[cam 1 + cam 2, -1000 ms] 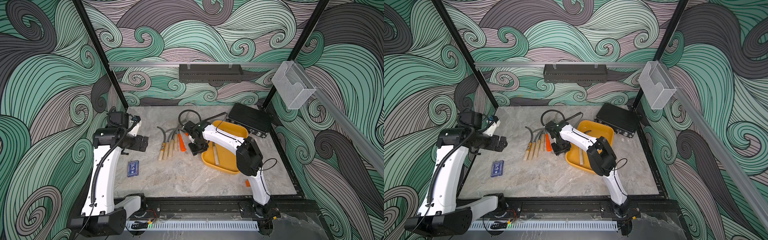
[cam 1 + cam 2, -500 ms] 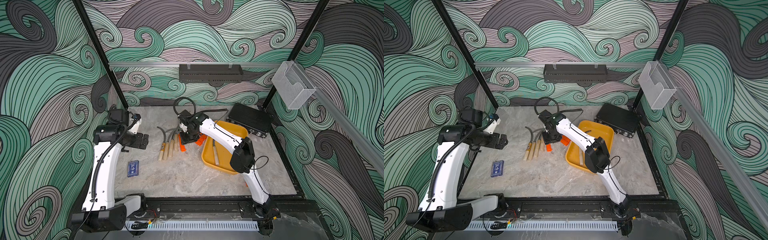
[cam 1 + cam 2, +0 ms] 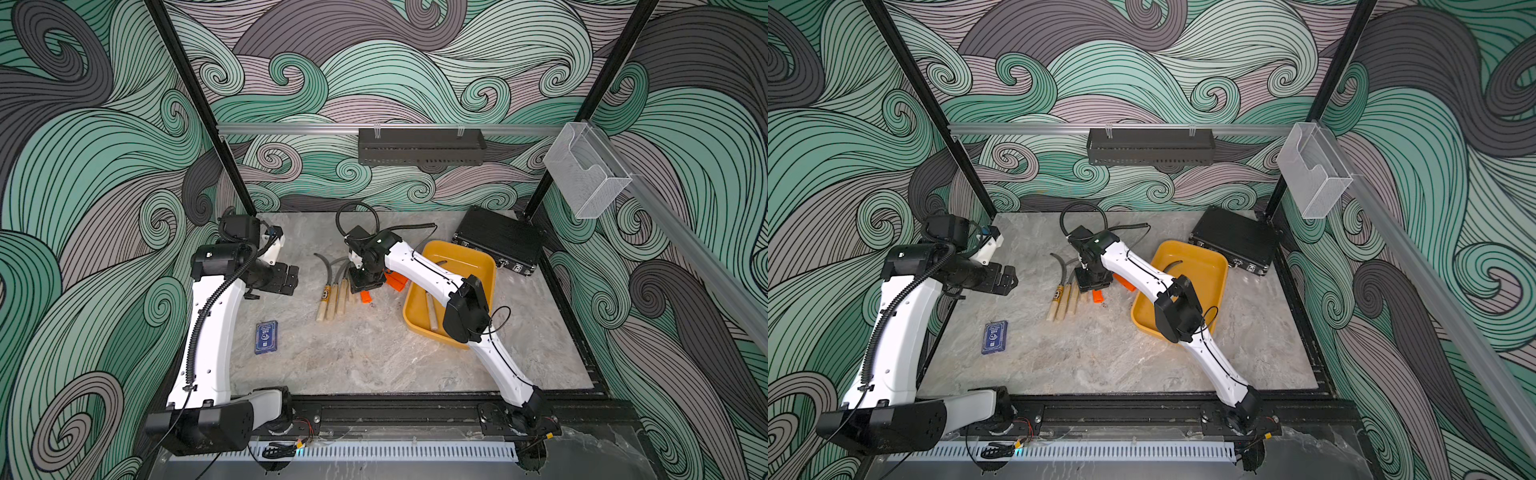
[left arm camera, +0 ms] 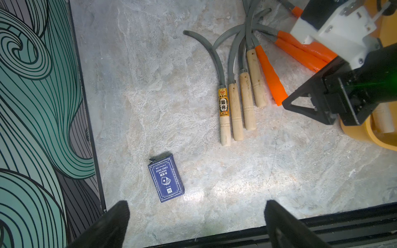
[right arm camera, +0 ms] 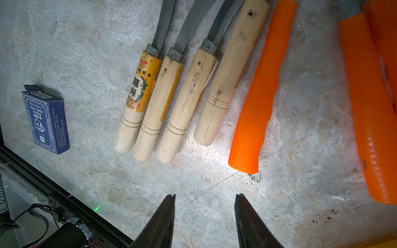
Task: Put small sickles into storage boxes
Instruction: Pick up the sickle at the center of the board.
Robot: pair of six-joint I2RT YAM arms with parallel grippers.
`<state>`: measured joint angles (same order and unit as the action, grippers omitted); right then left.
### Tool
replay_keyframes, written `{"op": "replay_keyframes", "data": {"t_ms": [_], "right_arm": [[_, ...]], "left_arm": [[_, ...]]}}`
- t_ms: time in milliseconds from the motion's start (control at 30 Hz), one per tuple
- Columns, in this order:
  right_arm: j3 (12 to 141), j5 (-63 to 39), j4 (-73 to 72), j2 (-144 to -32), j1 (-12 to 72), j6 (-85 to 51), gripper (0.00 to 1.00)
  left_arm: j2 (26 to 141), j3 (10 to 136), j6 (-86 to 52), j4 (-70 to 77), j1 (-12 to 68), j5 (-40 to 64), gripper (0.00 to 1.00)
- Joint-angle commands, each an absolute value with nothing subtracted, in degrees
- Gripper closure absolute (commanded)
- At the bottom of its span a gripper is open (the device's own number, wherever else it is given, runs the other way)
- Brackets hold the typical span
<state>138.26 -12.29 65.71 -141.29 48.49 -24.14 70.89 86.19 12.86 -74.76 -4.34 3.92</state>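
Four wooden-handled sickles (image 4: 247, 101) lie side by side at the centre of the table (image 3: 374, 361), orange-handled sickles (image 4: 270, 75) beside them. Right gripper (image 5: 204, 196) hovers over the handles, jaws parted, empty; left gripper (image 4: 195, 204) gapes wide, empty.

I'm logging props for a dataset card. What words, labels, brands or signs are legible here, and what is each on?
"扑克牌", as far as it reads, with a playing-card emblem: blue card box; its finer print is too small.
Two large black characters, too blurred to read surely, and illegible small print: yellow label on one pale-handled sickle.
Black case: nothing legible.
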Motion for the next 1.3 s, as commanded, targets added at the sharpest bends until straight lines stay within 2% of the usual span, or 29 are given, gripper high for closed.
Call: {"op": "replay_keyframes", "data": {"t_ms": [0,1267], "right_arm": [[140.17,-12.16,65.04,-142.53,49.28,-23.69,0.53],[139.22,-2.9,57.76,-146.46,50.63,-25.36,0.53]], "left_arm": [[70.84,87.12,12.44,-74.48,-4.39,3.11,0.01],[72.95,88.5,8.44,-75.32,-4.37,5.1,0.01]]}}
